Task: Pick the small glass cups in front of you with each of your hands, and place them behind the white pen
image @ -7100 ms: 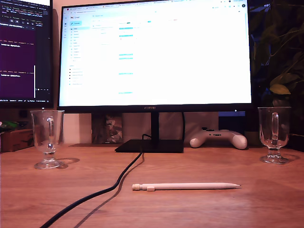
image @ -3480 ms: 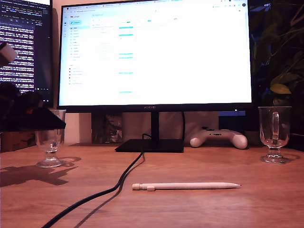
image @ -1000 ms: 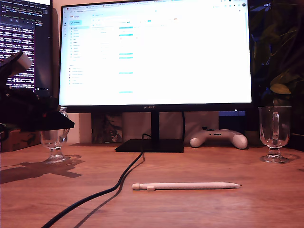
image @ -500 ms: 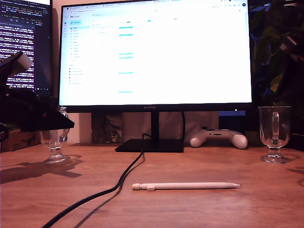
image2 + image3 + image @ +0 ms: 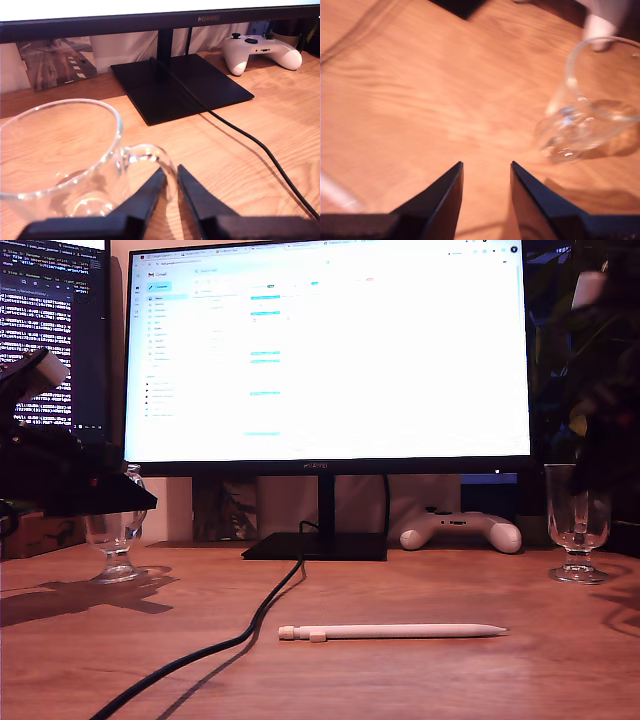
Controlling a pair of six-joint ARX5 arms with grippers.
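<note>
On a wooden desk (image 5: 420, 680), my first pincer (image 5: 171, 181) is pressed nearly together on the handle of the first glass cup (image 5: 60, 150), a thin loop of glass pinched between the two black tips. In the exterior view this cup (image 5: 115, 530) stands at the far left, in front of a dark monitor, with the black arm covering its upper half. The white pen (image 5: 392, 632) lies flat near the middle of the desk, well apart from both cups, beside a black cable (image 5: 230, 640).

My second pincer (image 5: 486, 172) is spread, holding nothing, hovering over bare wood with the second glass cup (image 5: 585, 115) off to one side of its line. That cup (image 5: 577, 532) stands at the exterior view's far right, near a white game controller (image 5: 460, 532).

To do this step well, I judge the first grip should stay firm, since a handle pinch lets the cup swing. The second pincer likely needs to turn toward its cup's handle before closing, approaching slowly so it does not knock the stemmed foot over.
</note>
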